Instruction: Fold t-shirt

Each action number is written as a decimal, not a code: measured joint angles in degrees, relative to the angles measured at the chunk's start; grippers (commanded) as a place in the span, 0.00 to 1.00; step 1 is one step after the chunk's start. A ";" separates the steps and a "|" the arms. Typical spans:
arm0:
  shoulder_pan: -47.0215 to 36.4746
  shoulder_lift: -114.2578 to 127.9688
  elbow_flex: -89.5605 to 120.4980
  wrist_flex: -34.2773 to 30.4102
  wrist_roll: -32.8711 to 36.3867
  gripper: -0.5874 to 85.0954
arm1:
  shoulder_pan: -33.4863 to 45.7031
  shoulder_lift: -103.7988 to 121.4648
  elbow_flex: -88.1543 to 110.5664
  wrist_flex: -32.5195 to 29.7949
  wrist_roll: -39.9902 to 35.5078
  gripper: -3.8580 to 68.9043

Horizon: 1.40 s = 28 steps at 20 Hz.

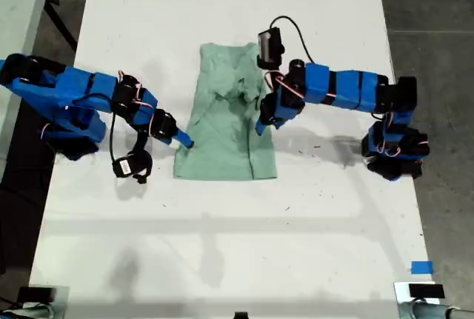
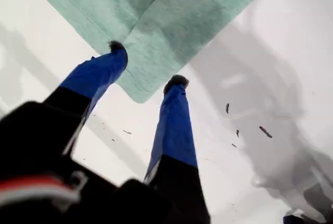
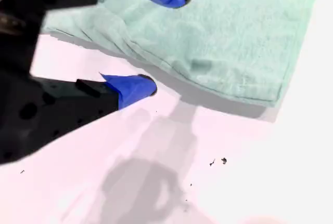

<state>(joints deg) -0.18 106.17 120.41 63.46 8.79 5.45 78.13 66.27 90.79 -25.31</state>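
T-shirt (image 1: 226, 123), pale mint green, lies roughly flat on the white table (image 1: 222, 245), a little toward 12 o'clock of the table's middle in the exterior view. Its round neck end points to 12 o'clock and its straight hem to 6 o'clock. The cloth is rumpled near the neck, and a fold line runs down the 3 o'clock side toward the hem.

My first gripper (image 1: 261, 125) meets the shirt at its 3 o'clock edge in the exterior view, its arm reaching in from the 3 o'clock side of the table. In the first wrist view this gripper (image 2: 148, 65) stands moderately open. A rounded corner of the t-shirt (image 2: 156, 21) lies between the two blue fingers (image 2: 174, 115), and both dark tips lie at the cloth's border. Nothing is clamped.

My second gripper (image 1: 184, 140) sits at the shirt's 8 o'clock edge in the exterior view, its arm coming from the 9 o'clock side. In the second wrist view the gripper (image 3: 166, 39) is wide open. One finger lies over the t-shirt (image 3: 239, 31), and the other finger (image 3: 132, 88) hovers above the bare table just beside the thick cloth edge. The edge runs between the two fingers, ungripped.

A small blue tape square (image 1: 421, 267) lies on the table toward 5 o'clock, well apart from the shirt.
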 measured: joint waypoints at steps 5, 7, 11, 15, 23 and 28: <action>0.00 -10.90 0.18 -4.39 -1.85 0.20 | 0.00 0.09 1.41 -0.09 0.09 0.32; 0.00 -12.83 0.18 -5.01 -2.37 0.07 | 0.00 0.79 2.46 -0.09 -0.18 0.31; -0.79 -13.27 0.18 -5.45 -2.72 0.01 | 0.00 2.20 3.60 -0.09 0.26 0.30; -0.79 -13.27 0.18 -5.54 -2.72 0.01 | 0.00 2.20 4.39 -0.09 0.35 0.30; -6.15 -4.13 1.58 6.06 -2.99 0.01 | 0.00 2.20 5.27 -0.79 0.53 0.29; -4.04 -12.39 -13.62 7.65 -2.99 0.01 | 0.00 2.20 5.27 -0.79 0.79 0.29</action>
<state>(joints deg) -4.22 93.78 106.79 71.10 5.80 5.45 80.33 71.54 90.00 -24.52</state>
